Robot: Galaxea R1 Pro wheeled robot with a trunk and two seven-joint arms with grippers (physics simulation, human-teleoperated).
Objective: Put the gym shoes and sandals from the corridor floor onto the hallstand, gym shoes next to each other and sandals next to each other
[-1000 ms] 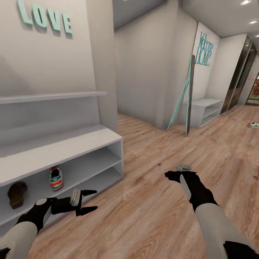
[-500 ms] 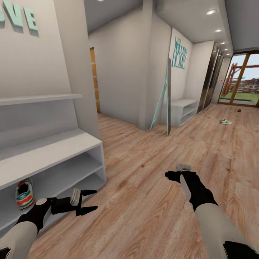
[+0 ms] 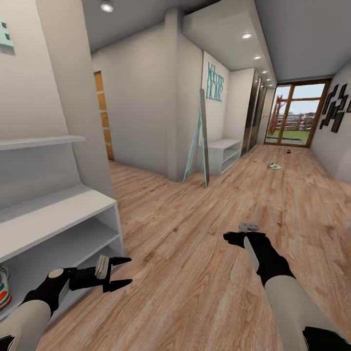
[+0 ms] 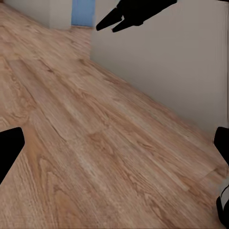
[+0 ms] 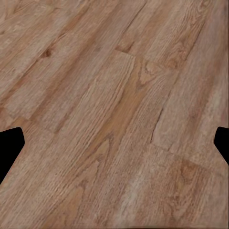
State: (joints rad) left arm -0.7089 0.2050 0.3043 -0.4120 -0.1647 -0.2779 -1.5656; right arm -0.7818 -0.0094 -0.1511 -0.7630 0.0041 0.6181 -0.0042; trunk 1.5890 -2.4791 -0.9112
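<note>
Camera: head view has swung to the right; whole picture shifted, things themselves not moved.
Hallstand (image 3: pixel 58 219): slid toward the left edge; less of it in view than before.
Shelved gym shoe (image 3: pixel 3 292): now cut by the left edge.
Shelved sandal: gone from view.
Floor gym shoe (image 3: pixel 274 166): now nearer the picture's middle, farther down the corridor floor (image 3: pixel 195 253).
Glass door (image 3: pixel 292 114): shifted toward the middle.

Even bright render; ceiling spotlights (image 3: pixel 247 35) glowing, daylight through far glass door (image 3: pixel 294 115); soft shadows, slight blur.
</note>
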